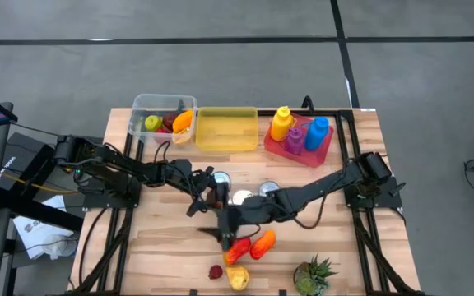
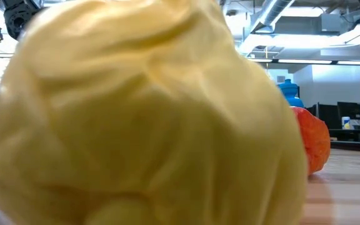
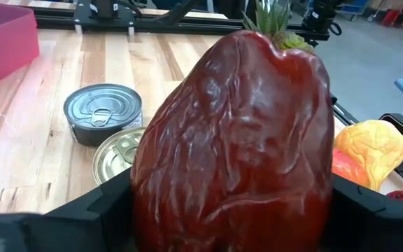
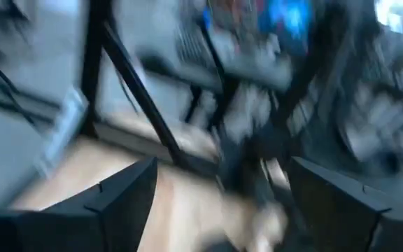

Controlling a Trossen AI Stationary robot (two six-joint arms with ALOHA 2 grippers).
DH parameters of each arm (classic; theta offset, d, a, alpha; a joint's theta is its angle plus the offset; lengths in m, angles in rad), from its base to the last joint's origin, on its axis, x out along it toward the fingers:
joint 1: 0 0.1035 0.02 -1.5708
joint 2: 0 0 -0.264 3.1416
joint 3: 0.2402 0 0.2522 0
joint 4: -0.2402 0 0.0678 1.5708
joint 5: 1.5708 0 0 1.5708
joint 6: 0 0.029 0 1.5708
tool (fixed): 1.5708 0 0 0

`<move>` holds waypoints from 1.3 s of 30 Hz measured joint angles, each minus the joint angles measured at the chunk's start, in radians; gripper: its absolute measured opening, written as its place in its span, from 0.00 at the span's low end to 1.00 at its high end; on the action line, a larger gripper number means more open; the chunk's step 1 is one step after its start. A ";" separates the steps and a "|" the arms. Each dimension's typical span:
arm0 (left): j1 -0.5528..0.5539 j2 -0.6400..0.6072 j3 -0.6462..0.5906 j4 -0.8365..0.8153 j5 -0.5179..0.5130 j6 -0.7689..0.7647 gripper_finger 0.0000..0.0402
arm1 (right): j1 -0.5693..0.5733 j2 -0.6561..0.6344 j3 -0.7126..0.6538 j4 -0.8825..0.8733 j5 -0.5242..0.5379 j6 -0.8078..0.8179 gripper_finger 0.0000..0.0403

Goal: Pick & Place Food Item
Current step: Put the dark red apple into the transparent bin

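Wooden slat table [image 1: 163,247] on a dark frame; grey floor around it. The low view looks into a room with ceiling ducts and monitors, mostly blocked by a yellow food item [image 2: 142,119] sitting right at the lens, with an orange-red item [image 2: 311,140] behind it.

My left gripper [image 1: 208,193] is mid-table, closed on a dark red fruit [image 3: 236,140] — it fills the wrist view, wedged between both fingers [image 3: 82,210]. Just beyond it lie two tins [image 3: 103,112], and a succulent plant shows behind.

My right gripper [image 1: 230,224] is near the front centre, well above the orange and yellow pieces [image 1: 249,245]; fingers [image 4: 117,196] stand apart with nothing between them. That wrist view is smeared.

Back edge: clear tub [image 1: 138,111] with fruit, yellow bin [image 1: 225,141], red tray [image 1: 278,150] with bottles [image 1: 282,123]. Front edge: small red item [image 1: 216,271], yellow item [image 1: 238,279], succulent plant.
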 joint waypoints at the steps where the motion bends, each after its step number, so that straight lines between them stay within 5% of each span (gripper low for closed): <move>1: 0.000 0.000 0.000 0.000 0.000 0.003 0.72 | 0.005 0.001 -0.032 0.103 -0.032 -0.015 0.77; 7: 0.000 0.000 0.000 0.001 -0.004 0.013 0.72 | 0.039 0.002 -0.307 0.770 -0.094 -0.148 0.76; 13: 0.011 -0.047 -0.011 -0.011 -0.074 0.050 0.72 | 0.095 -0.098 -0.612 1.166 0.107 -0.289 0.76; 19: 0.123 -0.236 -0.041 -0.091 -0.216 0.075 0.72 | 0.142 -0.245 -0.837 1.173 0.234 -0.224 0.76; 27: 0.389 -0.505 -0.066 -0.171 -0.458 0.100 0.72 | 0.178 -0.321 -0.947 1.143 0.300 -0.181 0.76; 39: 0.802 -0.445 -0.067 -0.266 -0.490 0.097 0.72 | 0.179 -0.320 -0.943 1.055 0.301 -0.132 0.77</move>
